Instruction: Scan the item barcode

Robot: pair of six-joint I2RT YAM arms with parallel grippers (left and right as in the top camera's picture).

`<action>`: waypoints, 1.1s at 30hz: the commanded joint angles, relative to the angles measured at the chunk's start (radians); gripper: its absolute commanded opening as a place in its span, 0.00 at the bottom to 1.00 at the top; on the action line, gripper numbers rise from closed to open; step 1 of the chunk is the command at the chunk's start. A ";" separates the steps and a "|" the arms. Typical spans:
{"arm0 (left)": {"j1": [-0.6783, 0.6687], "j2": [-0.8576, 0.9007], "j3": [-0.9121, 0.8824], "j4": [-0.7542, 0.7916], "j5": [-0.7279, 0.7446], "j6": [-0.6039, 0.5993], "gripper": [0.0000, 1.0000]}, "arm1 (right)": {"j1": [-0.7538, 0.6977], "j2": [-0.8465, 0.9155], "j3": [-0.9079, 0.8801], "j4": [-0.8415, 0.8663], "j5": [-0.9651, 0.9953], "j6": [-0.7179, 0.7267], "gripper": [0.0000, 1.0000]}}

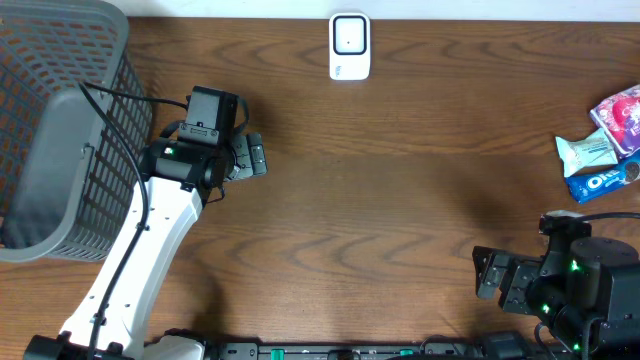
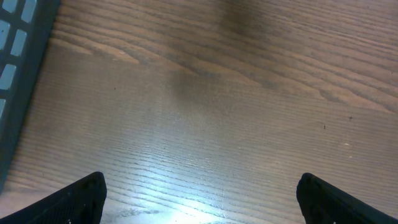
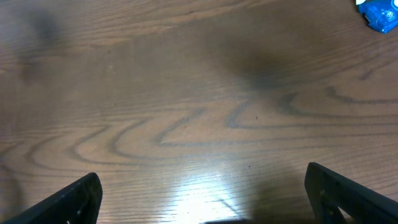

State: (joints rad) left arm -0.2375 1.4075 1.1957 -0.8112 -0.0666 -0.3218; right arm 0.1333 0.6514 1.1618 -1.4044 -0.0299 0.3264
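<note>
Three snack packets lie at the table's right edge: a pink one (image 1: 620, 112), a pale teal one (image 1: 587, 152) and a blue Oreo one (image 1: 604, 181). No barcode shows on any of them. A white scanner (image 1: 349, 45) stands at the back middle. My left gripper (image 1: 254, 158) is open over bare wood beside the basket, its fingers (image 2: 78, 200) wide apart around nothing. Near the front right, my right gripper (image 1: 487, 278) is also open and empty, with its fingers (image 3: 69, 202) spread. A corner of the blue packet (image 3: 379, 12) shows in the right wrist view.
A grey mesh basket (image 1: 60, 130) fills the back left corner, and its rim (image 2: 15, 68) edges the left wrist view. The wooden table (image 1: 400, 200) runs between the two arms.
</note>
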 commanded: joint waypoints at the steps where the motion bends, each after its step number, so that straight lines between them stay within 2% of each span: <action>1: 0.003 0.005 0.008 -0.003 -0.013 -0.013 0.98 | 0.006 -0.006 -0.014 0.003 0.002 -0.021 0.99; 15: 0.003 0.005 0.008 -0.003 -0.013 -0.013 0.98 | 0.006 -0.007 -0.152 0.190 -0.006 -0.074 0.99; 24: 0.003 0.005 0.008 -0.003 -0.013 -0.013 0.98 | 0.006 -0.018 -0.159 0.217 -0.029 -0.122 0.99; 30: 0.003 0.005 0.008 -0.003 -0.013 -0.013 0.98 | 0.011 -0.104 -0.222 0.318 -0.032 -0.169 0.99; 33: 0.003 0.005 0.008 -0.003 -0.013 -0.013 0.98 | 0.011 -0.211 -0.311 0.394 -0.032 -0.179 0.99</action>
State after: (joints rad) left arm -0.2375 1.4075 1.1957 -0.8101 -0.0666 -0.3218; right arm 0.1337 0.5293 0.9226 -1.0443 -0.0547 0.1852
